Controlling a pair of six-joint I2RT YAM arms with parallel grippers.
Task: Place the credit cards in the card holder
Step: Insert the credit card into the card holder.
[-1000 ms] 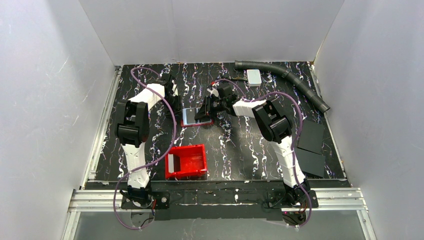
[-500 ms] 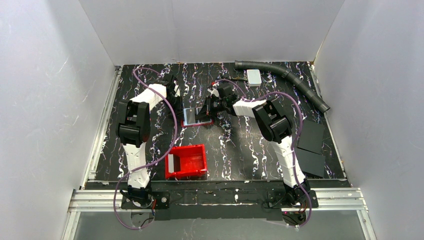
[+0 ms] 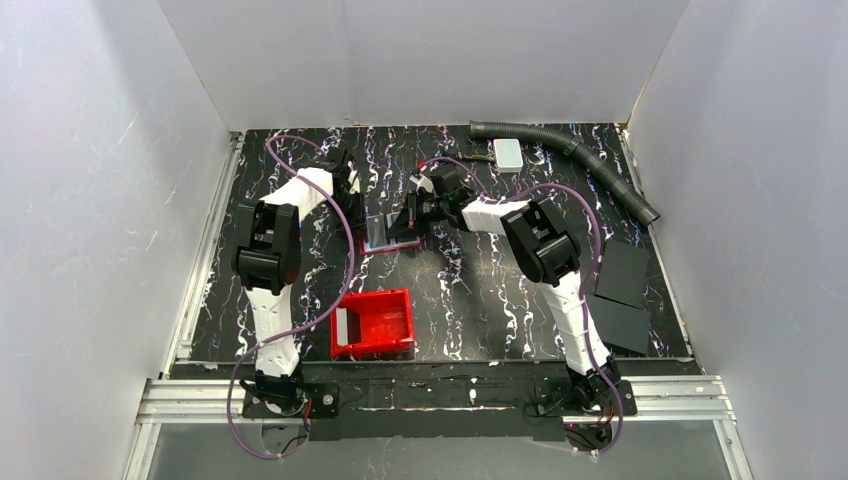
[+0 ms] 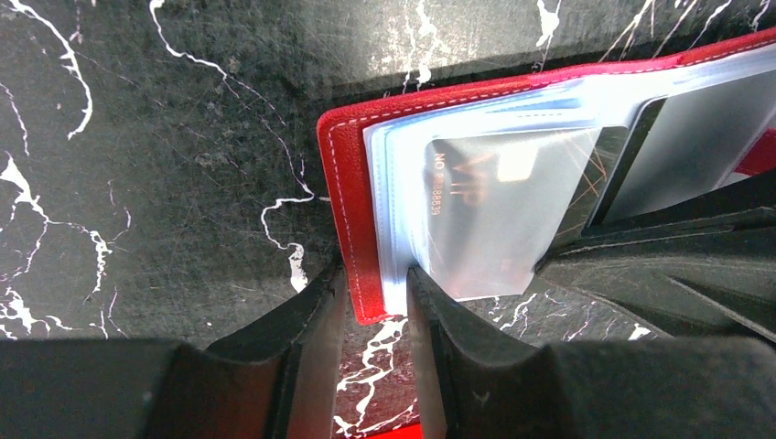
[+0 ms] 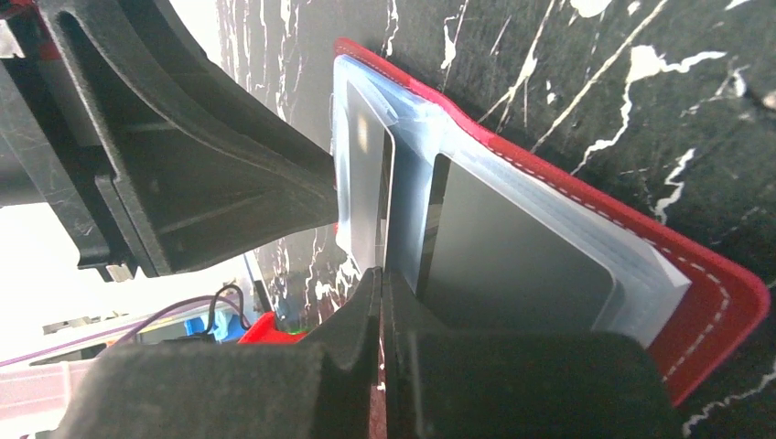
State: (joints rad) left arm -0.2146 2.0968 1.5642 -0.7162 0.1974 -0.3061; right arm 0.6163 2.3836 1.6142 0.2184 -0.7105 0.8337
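Note:
The card holder [image 3: 383,238], a red wallet with clear sleeves, lies open at the middle of the table, its sleeve pages tilted up. My left gripper [image 4: 375,302] is slightly open around the corner of its red cover [image 4: 343,183] and sleeves; in the top view the left gripper [image 3: 357,212] is at the wallet's left edge. One sleeve holds a pale card [image 4: 494,210] printed "VIP". My right gripper [image 5: 384,283] is shut on a thin grey credit card [image 5: 362,187], seen nearly edge-on among the sleeves. A dark card [image 5: 512,265] sits in the sleeve beside it. The right gripper [image 3: 407,224] is at the wallet's right side.
A bright red bin [image 3: 385,322] with a white card [image 3: 347,325] in it stands near the front. A white box [image 3: 508,153] and a grey hose [image 3: 575,150] lie at the back right. Two black sheets [image 3: 620,275] lie at the right edge.
The wallet's pale sleeve pages have tilted up and look narrower from above. My right gripper has shifted a little left and back. The left arm has barely moved.

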